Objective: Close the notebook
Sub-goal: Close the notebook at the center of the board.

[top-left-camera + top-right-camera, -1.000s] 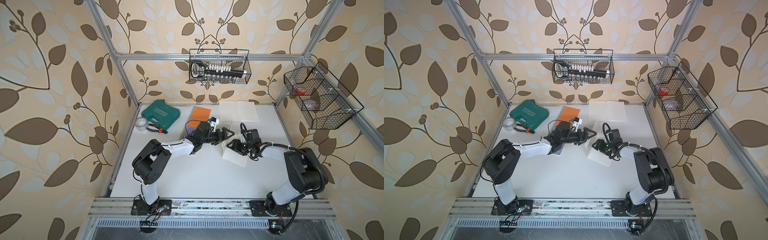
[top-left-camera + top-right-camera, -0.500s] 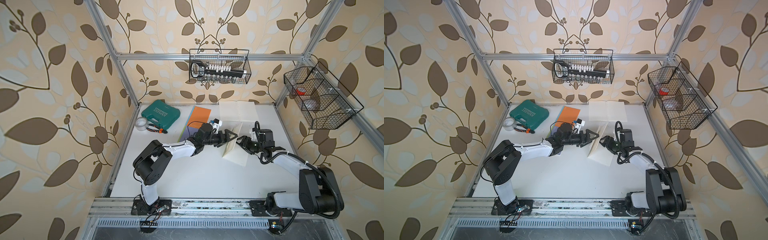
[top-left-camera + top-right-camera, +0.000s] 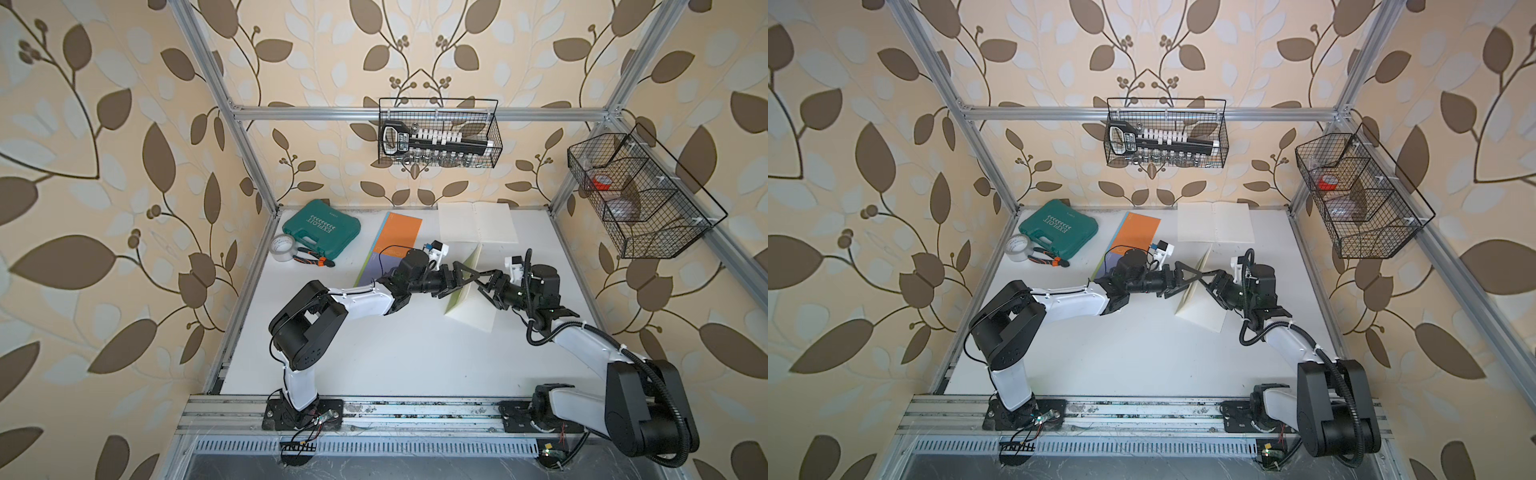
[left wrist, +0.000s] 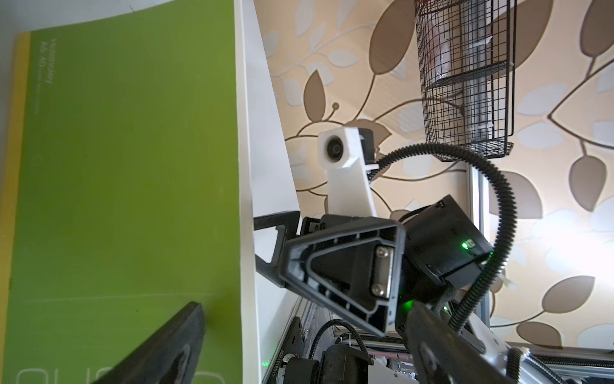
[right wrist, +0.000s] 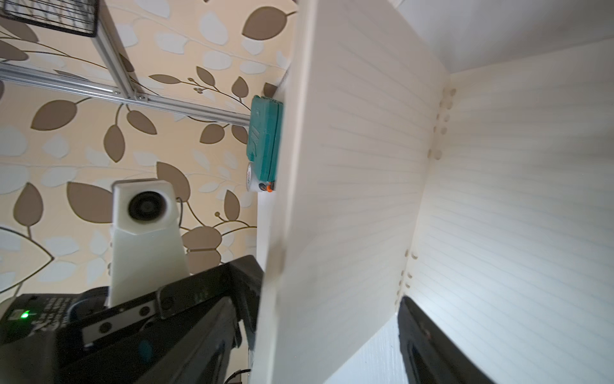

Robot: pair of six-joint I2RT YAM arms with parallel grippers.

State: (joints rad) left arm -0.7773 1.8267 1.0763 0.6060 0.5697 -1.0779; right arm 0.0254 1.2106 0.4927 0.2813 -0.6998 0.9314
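Notebook (image 3: 471,309): green cover upright, lined pages flat.
Left tool (image 3: 463,282), right tool (image 3: 485,287): both wide, flanking cover.
Room: tabletop (image 3: 395,353) open nearside.

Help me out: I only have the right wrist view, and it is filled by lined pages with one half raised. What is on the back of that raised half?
Observer: A green cover. The left wrist view faces it.
Operator: Where is the left arm?
Observer: The left gripper is at that cover with its jaws wide open, opposite the right gripper. In both top views the raised half of the notebook stands between them.
Operator: Is anything else like it around?
Observer: Yes, a second notebook lies open and flat by the back wall.
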